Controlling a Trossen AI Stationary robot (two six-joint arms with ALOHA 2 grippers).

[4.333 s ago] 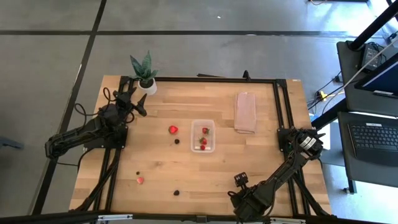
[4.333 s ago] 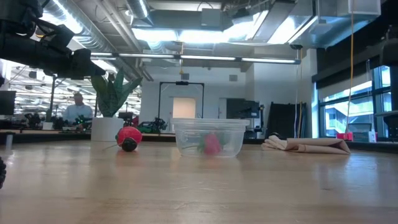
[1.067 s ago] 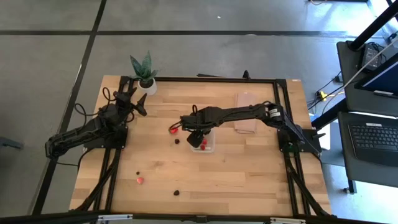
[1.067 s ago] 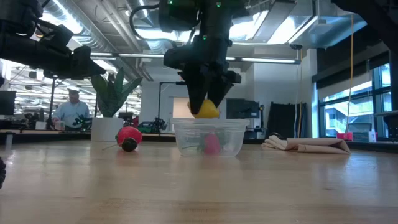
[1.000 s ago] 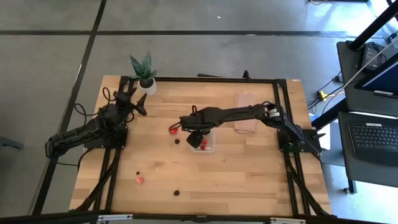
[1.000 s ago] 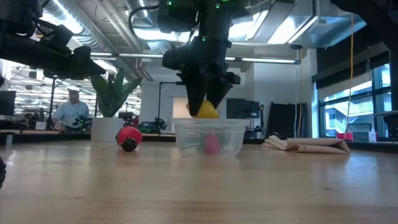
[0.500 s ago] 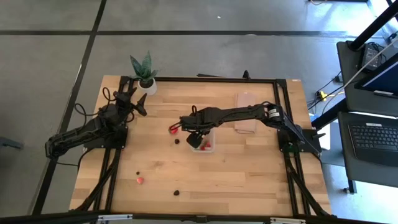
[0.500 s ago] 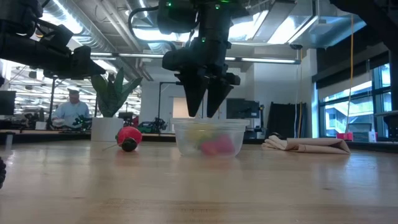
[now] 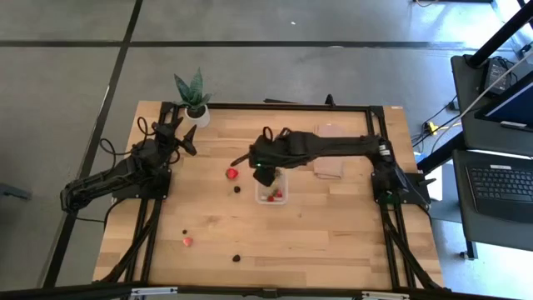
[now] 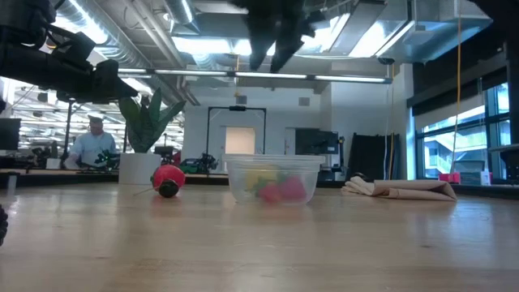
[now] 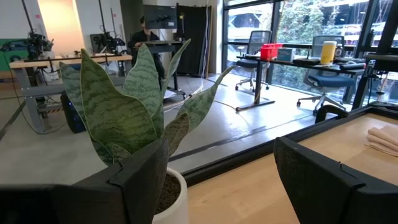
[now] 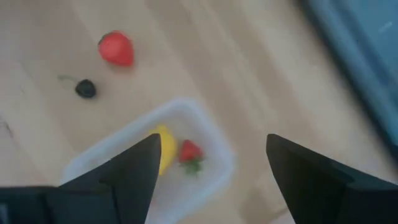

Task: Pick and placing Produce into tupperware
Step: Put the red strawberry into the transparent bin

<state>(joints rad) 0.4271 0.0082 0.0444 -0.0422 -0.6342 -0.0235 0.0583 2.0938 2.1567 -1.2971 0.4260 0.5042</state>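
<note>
Right gripper [image 9: 260,173] hangs above the tupperware [image 9: 272,193] near mid-bench, fingers [image 12: 134,168] spread wide, nothing between them; seen from bench level it sits high over the container, well clear of the rim; tupperware [image 10: 272,179] stands upright on the bench [image 9: 333,233], holding a yellow lemon [image 12: 163,148] and red strawberries [image 12: 189,151], lemon just beside one strawberry; another strawberry [image 9: 231,173] lies on the wood just beside the container on the left arm's side, a dark berry [image 9: 237,188] near it; the same pair shows under the right wrist, strawberry [image 12: 116,48] and berry [image 12: 86,89] apart from each other; a pinkish piece [image 9: 187,242] and two more dark berries [image 9: 236,257] lie well apart toward the near edge; left gripper [image 9: 176,125] waits at the far left corner beside the potted plant [image 9: 193,96], fingers [image 11: 142,180] parted and empty, plant leaves right ahead of them; folded pinkish cloth [image 9: 330,158] lies flat near the right arm; a person [image 10: 92,143] in the room behind.
</note>
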